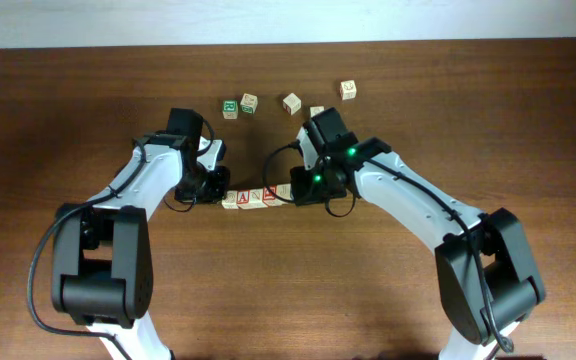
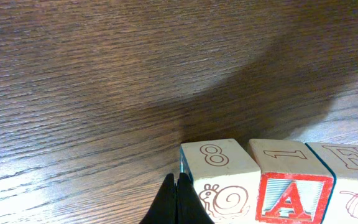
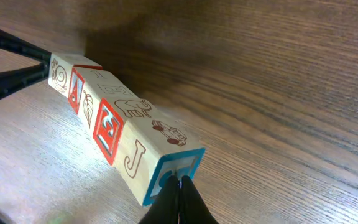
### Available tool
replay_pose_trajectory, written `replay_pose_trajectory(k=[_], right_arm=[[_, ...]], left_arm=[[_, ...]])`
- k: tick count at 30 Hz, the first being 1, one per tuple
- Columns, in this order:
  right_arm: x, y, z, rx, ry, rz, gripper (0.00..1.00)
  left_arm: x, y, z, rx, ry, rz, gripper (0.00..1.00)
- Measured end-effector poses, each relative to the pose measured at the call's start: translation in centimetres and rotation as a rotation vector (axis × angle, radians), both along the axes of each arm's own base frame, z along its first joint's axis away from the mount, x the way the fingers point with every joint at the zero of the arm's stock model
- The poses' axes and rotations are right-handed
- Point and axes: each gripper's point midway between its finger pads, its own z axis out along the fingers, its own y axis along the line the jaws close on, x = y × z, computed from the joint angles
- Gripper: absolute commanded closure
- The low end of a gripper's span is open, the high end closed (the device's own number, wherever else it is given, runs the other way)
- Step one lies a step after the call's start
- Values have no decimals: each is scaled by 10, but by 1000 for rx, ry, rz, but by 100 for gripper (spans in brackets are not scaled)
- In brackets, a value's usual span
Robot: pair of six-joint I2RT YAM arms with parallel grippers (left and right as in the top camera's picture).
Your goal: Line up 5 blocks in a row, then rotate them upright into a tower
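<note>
The left tool (image 2: 178, 200) is fully closed, its two dark fingers pressed together with nothing between them. Its tip sits right at one end of a row of five blocks (image 1: 255, 197) squeezed face to face between the two tools, the other end raised off the counter (image 1: 88, 90). Just to the right of that tip is the snail block (image 2: 219, 180), with an 8 on top. Touching it further right is the red A block (image 2: 291, 193), then the leaf block (image 2: 353, 186), which carries an E on top. The right tool (image 3: 180, 200) is likewise clamped shut and empty, its tip up against the blue-bordered end face of the J block (image 3: 138, 155) at the row's other end. From this tool the row runs away to the upper left, the red E block (image 3: 106, 129) coming next after the J. Seen from above, the row lies straight between the two tools. Beyond both tools, well apart from the row, lie a few loose cubes (image 1: 291, 103), among them a green-printed cube (image 1: 230, 108).
</note>
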Motion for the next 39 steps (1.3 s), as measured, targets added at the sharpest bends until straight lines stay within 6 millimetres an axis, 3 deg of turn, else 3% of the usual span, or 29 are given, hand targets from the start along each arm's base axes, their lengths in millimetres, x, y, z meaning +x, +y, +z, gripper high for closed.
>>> replay_pose_trajectory(k=[3,10,22,27,30,39], right_arm=[[0,-1,-3,-13,1,-2,96],[-2,-7,-35,-71,55,-13,96],[-8,-13,-41,-115,106,-86,94],[-15,-18,-43,-132,154,-133,88],[-16,-22,-43,-136,168,-147,78],[-18,-31,-46,-178,184,-186,78]], left_arm=[[0,0,0,0,0,0,100],[-1,-1,0,-3,6,-2,100],[-3,-7,1,-22,11,-11,100],[-4,-9,1,-29,12,-15,100],[-4,-11,1,-34,13,-20,100],[-5,-16,3,-55,16,-25,100]])
